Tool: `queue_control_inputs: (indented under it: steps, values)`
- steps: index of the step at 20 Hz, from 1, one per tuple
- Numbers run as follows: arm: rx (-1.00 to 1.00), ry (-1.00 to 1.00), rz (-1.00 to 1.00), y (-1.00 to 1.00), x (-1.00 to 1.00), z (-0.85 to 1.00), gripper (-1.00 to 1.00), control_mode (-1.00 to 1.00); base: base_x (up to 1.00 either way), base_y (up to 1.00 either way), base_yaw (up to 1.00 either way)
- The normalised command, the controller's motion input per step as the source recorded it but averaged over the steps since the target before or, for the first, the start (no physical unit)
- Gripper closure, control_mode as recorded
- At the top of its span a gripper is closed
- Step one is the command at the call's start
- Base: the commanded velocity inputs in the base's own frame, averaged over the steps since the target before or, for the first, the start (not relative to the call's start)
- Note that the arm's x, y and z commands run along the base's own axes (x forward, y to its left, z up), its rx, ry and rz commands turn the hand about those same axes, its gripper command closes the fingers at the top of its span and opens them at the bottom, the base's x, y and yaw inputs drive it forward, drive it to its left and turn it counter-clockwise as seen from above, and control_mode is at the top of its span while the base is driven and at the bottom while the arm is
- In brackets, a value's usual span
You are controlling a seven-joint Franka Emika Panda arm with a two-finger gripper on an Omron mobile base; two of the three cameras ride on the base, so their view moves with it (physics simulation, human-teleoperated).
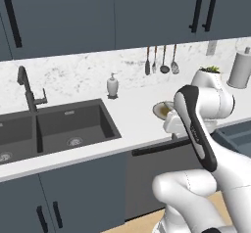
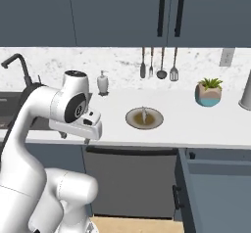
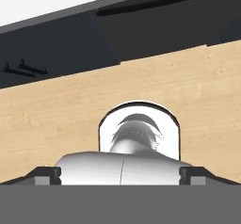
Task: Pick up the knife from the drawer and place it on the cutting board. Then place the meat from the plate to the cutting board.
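The plate lies on the white counter, and the pale meat rests on it. In the left base view the plate is partly hidden behind my arm. The slate-blue drawer stands pulled out at the lower right, its black handle on the front. I see no knife inside it from here, and the cutting board is out of view. My gripper hangs open at the counter's front edge, left of the plate, pointing down at the floor with nothing between its fingertips.
A double sink with a black faucet lies to the left, and a soap dispenser stands behind it. Utensils hang on the wall. A potted plant and a paper roll stand at the right. A dishwasher front sits below the plate.
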Motion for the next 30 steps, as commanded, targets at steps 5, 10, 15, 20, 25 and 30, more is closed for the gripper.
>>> queue_control_inputs:
  steps: [5,10,15,20,25,30]
  values:
    - [0.00,-0.01,-0.04,-0.13,0.74,0.00,-1.00,-1.00,0.00,0.00,0.00]
    - [0.00,-0.03,-0.05,-0.47,0.92,-0.02,-1.00,-1.00,0.00,0.00,0.00]
    - [0.00,-0.03,-0.01,-0.65,0.92,0.00,-1.00,-1.00,0.00,0.00,0.00]
    - [0.00,0.00,0.02,-0.64,0.82,-0.02,-1.00,-1.00,0.00,0.00,0.00]
    - [0.00,0.00,0.07,-0.53,0.72,-0.44,-1.00,-1.00,0.00,0.00,0.00]
    - [0.00,0.00,0.12,-0.22,0.86,-0.54,-1.00,-1.00,0.00,0.00,0.00]
